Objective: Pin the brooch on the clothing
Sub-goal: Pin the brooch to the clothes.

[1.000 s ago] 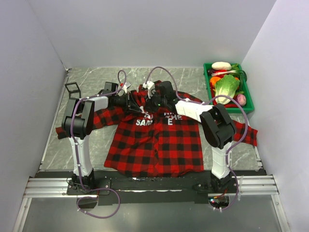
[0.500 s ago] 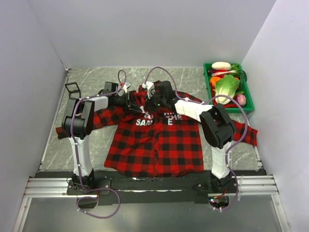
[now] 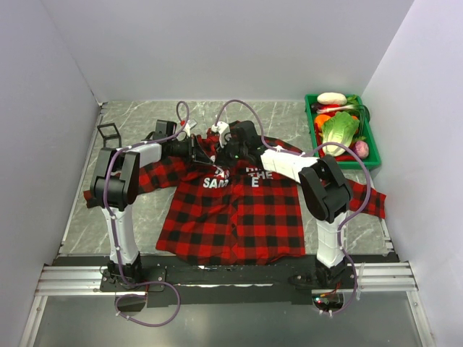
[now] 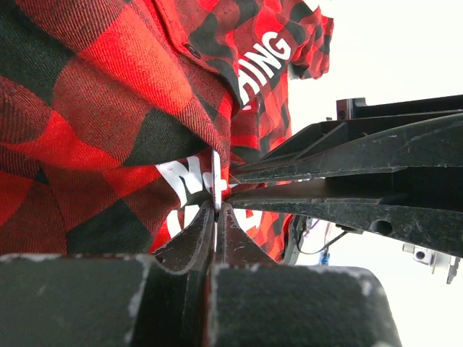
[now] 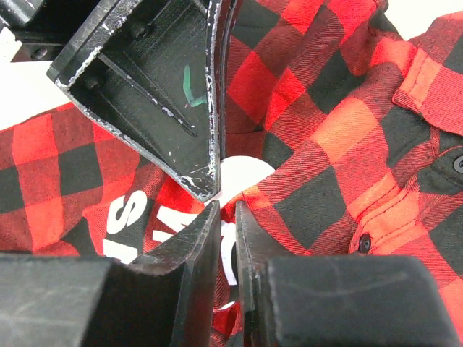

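Centrally, the brooch [image 5: 246,173] appears in the right wrist view as a pale rounded disc at mid-frame, its lower right margin overlapped by a fold of the clothing [image 3: 231,217]. In the left wrist view we see the same disc edge-on, as a thin pale sliver standing upright at mid-frame against the white lettering.

The left gripper [image 4: 217,211] pinches this sliver. Its fingers [image 4: 189,242] are pressed together with only the disc's edge between them.

The right gripper [image 5: 228,210] rises from the bottom of its own frame, its tips just below the disc and just beside the tip of the left gripper. Its fingers [image 5: 195,246] stand a narrow slit apart. White-lettered cloth shows within the slit, but we cannot tell whether it is nipped or merely lies beneath.

In the top view both grippers meet at the centre of the frame, over the collar and upper chest of the shirt, just above the lettering; the brooch is too small to make out there. The shirt lies front-up on the grey marbled table [image 3: 289,119], one sleeve reaching toward each side of the frame.

Further out, we note a black wire-frame cube [image 3: 108,132] at the left, apart from the shirt, and a green tray [image 3: 346,165] of vegetables at the upper right.
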Tool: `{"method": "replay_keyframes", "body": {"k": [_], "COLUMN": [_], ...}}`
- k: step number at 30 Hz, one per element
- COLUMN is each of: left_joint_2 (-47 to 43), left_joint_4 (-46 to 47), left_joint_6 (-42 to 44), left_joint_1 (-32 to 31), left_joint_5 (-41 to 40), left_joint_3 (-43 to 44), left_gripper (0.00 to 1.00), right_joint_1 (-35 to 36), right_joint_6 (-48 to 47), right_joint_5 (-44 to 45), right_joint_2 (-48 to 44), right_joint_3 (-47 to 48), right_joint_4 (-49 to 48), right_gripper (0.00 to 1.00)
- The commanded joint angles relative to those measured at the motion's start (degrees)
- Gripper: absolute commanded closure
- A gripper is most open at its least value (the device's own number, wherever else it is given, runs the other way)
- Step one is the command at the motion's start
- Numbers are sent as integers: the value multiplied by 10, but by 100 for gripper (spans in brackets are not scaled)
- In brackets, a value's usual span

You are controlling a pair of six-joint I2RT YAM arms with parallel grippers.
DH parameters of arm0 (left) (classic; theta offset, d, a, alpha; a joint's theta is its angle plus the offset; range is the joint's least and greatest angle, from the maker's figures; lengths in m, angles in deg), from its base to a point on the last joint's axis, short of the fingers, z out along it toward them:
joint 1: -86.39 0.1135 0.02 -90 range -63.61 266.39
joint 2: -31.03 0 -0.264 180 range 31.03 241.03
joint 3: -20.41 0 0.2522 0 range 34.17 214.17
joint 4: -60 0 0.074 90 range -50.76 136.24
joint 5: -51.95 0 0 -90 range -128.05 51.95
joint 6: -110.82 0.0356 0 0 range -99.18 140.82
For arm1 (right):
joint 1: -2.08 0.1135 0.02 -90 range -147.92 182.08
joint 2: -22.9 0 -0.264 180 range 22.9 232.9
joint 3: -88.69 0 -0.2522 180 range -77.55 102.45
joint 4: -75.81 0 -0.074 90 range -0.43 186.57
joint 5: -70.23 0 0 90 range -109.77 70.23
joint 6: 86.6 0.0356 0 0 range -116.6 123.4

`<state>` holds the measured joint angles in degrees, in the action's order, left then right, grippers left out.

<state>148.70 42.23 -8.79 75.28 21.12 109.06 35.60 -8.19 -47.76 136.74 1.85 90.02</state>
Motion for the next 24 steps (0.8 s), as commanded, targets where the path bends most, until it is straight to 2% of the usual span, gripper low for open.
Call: {"method": "replay_keyframes", "body": {"k": [1, 24], "left_joint_2": [-37, -41], "left_joint_4": [10, 6], "left_joint_6": [5, 12], "left_joint_1": [-5, -5], "left_joint_5": [31, 30], "left_joint_3": [-3, -3], "left_gripper": [99, 99], "right_joint_1": [2, -19], "right_joint_6": [0, 24], "right_joint_5": [20, 0], "right_joint_2": [-2, -27], "right_joint_3": [14, -23], "right_joint_4": [-13, -53], "right_gripper": [79, 81]}}
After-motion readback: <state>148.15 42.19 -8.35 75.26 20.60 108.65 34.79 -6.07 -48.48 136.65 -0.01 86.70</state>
